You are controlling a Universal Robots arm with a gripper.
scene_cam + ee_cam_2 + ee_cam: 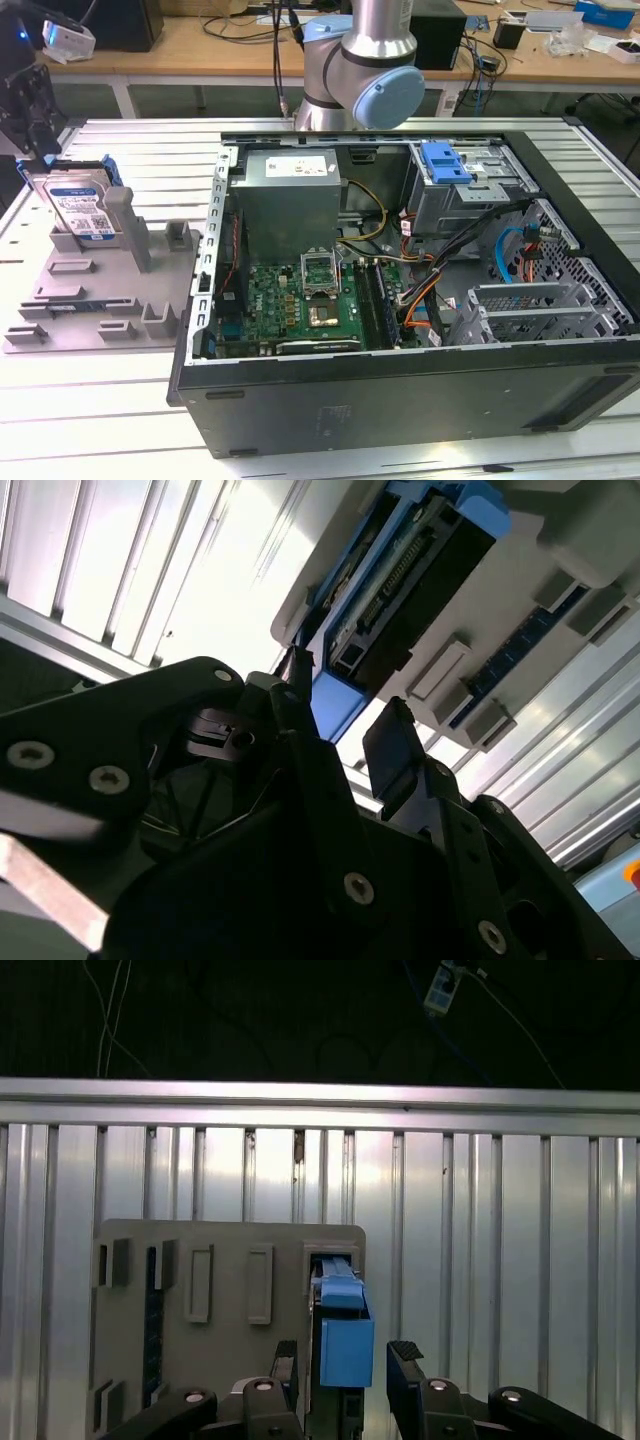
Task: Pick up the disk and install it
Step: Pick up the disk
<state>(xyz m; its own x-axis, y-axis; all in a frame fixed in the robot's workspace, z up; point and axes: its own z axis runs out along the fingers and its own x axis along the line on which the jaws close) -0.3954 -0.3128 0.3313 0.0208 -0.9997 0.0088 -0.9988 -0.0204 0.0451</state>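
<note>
Hovering at the exterior view's left edge, the claw (40,140) hangs directly above the disk (80,205). The disk stands on edge beneath the claw in a grey plastic fixture (100,300) on the slatted aluminium desk (120,150). Well away from the claw, toward the exterior view's right, lies the open computer case (400,380), and the grey drive cage (445,165) with its blue latch sits in the case's far corner.

In the second wrist view the claw (340,705) is spread wide, and its black fingers (395,750) stand on either side of the disk's blue plastic frame (335,715). A bright gap shows beside one pad, so I judge that it grips nothing. Beyond the fingertips the disk's (410,580) dark underside and connector row face the camera.

In the first wrist view the claw (345,1355) straddles the top edge of the disk (340,1295), with clear space on both sides. The fixture (200,1260) spreads out to one side of the fingers.

As a metal drive, the disk should be rigid and fairly heavy for its size. It probably has smooth, slippery faces and tolerates knocks poorly. The blue frame between the fingers looks like the best place to hold it, since plastic offers more grip than bare metal. Holding it there also keeps pressure off the board and connector.
</note>
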